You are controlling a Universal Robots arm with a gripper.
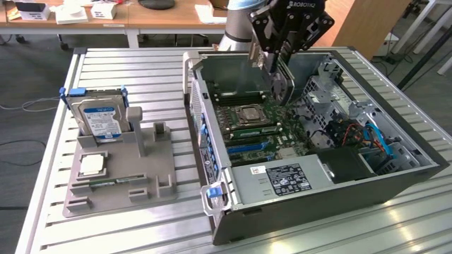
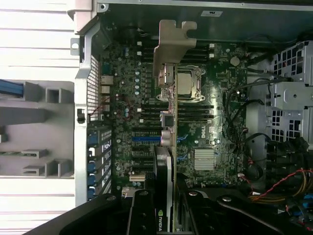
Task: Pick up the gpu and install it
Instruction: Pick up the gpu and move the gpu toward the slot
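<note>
My gripper [image 1: 277, 57] hangs over the open computer case [image 1: 395, 174], shut on the gpu [image 1: 285, 84], a thin black card that hangs edge-down above the motherboard [image 1: 247, 119]. In the wrist view the gpu [image 2: 168, 54] is seen edge-on between my gripper's [image 2: 166, 215] fingers, with its silvery bracket leading and its green logo near the fingers. The card is turned crosswise over the board's expansion slots, close to the blue slot [image 2: 145, 139], and is still clear of the board.
A grey holder tray [image 1: 120, 174] stands at the exterior view's left with a hard drive [image 1: 101, 119], a processor chip [image 1: 92, 165] and a green memory stick [image 1: 106, 182]. Inside the case sit the power supply [image 1: 279, 180], drive cages and cables [image 1: 367, 137].
</note>
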